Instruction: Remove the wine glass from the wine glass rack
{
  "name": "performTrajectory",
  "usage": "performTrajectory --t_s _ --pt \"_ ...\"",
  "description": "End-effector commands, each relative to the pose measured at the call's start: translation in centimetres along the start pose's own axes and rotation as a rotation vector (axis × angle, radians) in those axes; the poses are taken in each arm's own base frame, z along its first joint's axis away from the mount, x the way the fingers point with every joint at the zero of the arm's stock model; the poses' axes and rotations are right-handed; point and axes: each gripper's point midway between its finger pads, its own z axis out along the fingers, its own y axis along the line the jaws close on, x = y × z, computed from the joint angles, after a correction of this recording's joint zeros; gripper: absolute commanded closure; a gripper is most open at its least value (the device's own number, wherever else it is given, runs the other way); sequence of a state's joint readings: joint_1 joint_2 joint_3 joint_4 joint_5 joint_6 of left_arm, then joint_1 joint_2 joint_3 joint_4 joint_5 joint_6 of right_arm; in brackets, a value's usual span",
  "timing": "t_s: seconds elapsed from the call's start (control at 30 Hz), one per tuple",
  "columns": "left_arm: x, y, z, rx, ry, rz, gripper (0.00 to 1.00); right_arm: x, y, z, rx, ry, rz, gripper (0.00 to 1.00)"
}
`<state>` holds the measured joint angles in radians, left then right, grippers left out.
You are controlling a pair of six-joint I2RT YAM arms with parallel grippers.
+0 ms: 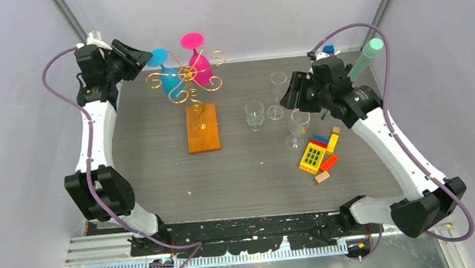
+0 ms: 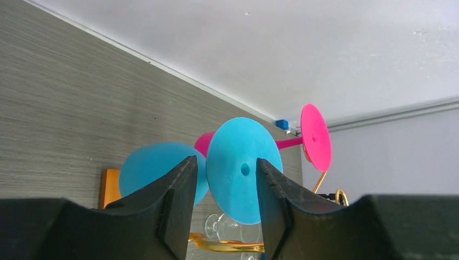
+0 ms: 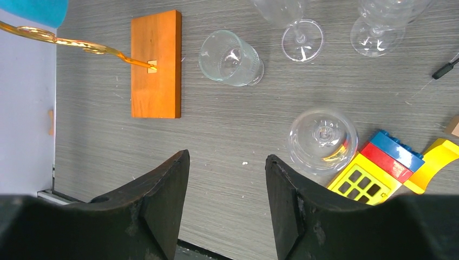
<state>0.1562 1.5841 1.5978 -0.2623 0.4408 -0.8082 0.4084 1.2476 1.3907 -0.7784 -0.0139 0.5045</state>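
1. Low and right of centre in the top view lies a cluster of yellow, red and blue plastic toy bricks (image 1: 319,155). A clear stemmed glass (image 1: 297,130) stands just beside their upper-left edge.
2. Above them, mid-frame, a short clear glass tumbler (image 1: 254,114) and a taller clear stemmed glass (image 1: 277,95) stand near each other on the grey wood-grain table (image 1: 245,178).
3. The right gripper (image 3: 226,157) hangs over bare table right of centre. Its black jaws are spread with nothing between them.
4. The wine glass rack (image 1: 186,75) sits centre to upper centre. Its flat orange-brown wooden base (image 1: 203,134) lies mid-frame, and a thin gold wire post runs from it to curled scroll arms.
5. An opaque blue wine glass (image 1: 170,83) hangs on the left scrolls. An opaque pink wine glass (image 1: 201,70) hangs on the right. Both have their round feet uppermost.
6. At upper left, the left gripper (image 2: 224,162) faces the blue glass's round foot. Its jaws stand partly spread, and the disc shows in the gap just past the fingertips (image 2: 181,200). Whether they touch it cannot be told.
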Motion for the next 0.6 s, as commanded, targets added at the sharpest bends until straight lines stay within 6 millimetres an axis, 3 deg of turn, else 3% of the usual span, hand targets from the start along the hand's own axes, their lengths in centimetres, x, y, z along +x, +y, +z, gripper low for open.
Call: performTrajectory --t_s 0.0,0.1,0.33,0.57 --pt "-0.4 -0.8 0.3 0.070 0.002 -0.022 0.55 -1.3 0.9 -0.7 -0.043 -0.059 0.007 0.41" --pt "-0.2 -0.9 0.5 0.089 0.013 -0.038 0.65 -1.3 0.8 -0.7 -0.041 -0.059 0.007 0.41" --pt "-0.7 -1.5 0.1 0.112 -0.004 -0.014 1.00 -1.6 0.6 -0.9 -0.035 -0.082 0.006 0.43" --pt "-2.0 -2.8 -1.1 0.125 -0.056 0.008 1.00 -2.3 0.1 -1.3 -0.008 -0.132 0.011 0.43"
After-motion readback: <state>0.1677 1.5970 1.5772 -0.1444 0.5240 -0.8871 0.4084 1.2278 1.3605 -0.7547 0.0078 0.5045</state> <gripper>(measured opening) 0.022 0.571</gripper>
